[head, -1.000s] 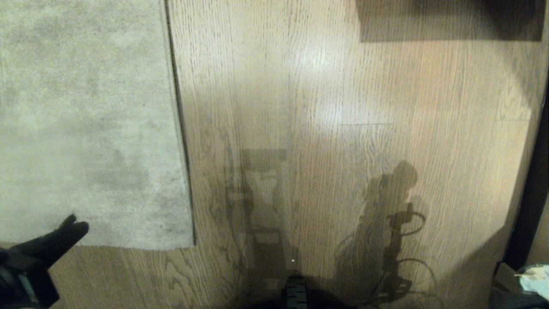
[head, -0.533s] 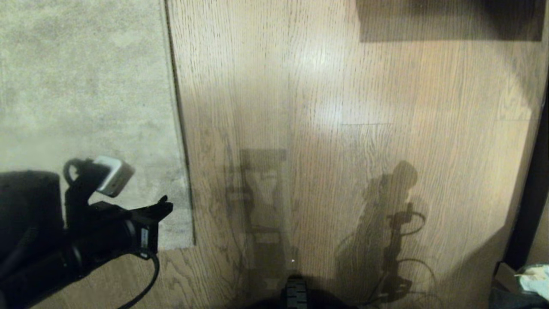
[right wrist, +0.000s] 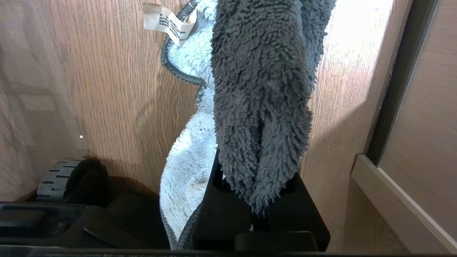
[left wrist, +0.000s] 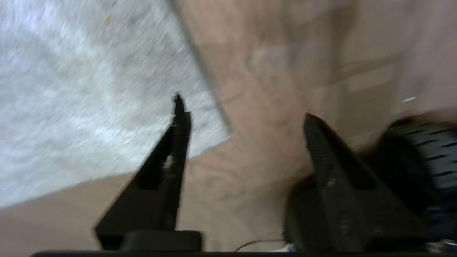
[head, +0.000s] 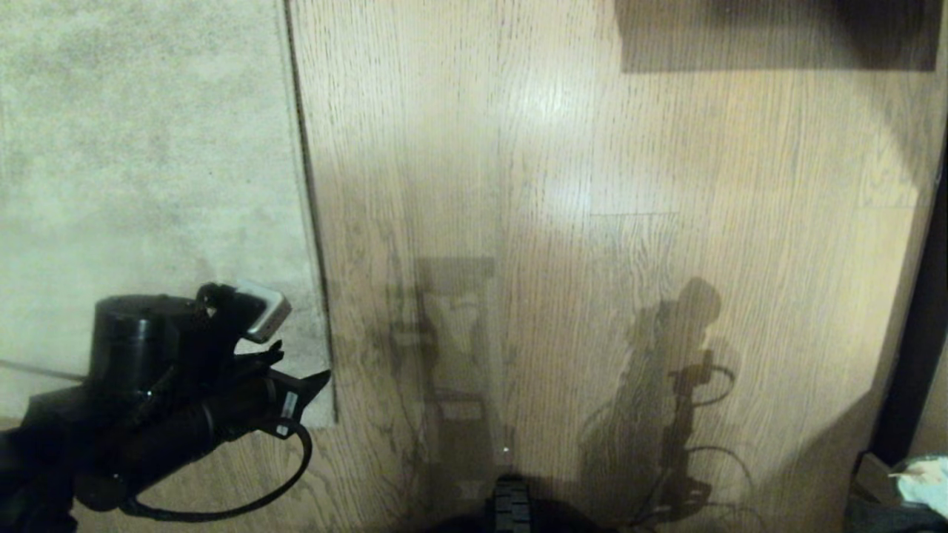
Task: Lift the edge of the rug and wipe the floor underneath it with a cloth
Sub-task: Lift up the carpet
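Observation:
The pale beige rug (head: 148, 185) covers the left of the head view, and its rug edge (head: 302, 222) runs down to a near corner that lies flat on the wood floor (head: 592, 222). My left gripper (head: 304, 364) hangs open right at that corner. In the left wrist view the left gripper (left wrist: 242, 107) has one finger over the rug (left wrist: 89, 89) and the other over the floor (left wrist: 285, 71), with nothing between them. My right gripper (right wrist: 255, 171) is parked low on the right. It is shut on the grey and pale blue cloth (right wrist: 260, 89), which hides its fingertips.
A wheel of my base (head: 511, 503) sits at the bottom centre and also shows as the wheel (right wrist: 57, 175) beside the cloth. A dark upright strip (head: 918, 333) and a pale wooden frame (right wrist: 410, 107) border the floor on the right. A dark shadow block (head: 778, 33) lies at the far right.
My left arm has swung in from the lower left edge to the rug's near right corner. Its fingers, together before, now stand apart. The right arm has not moved.

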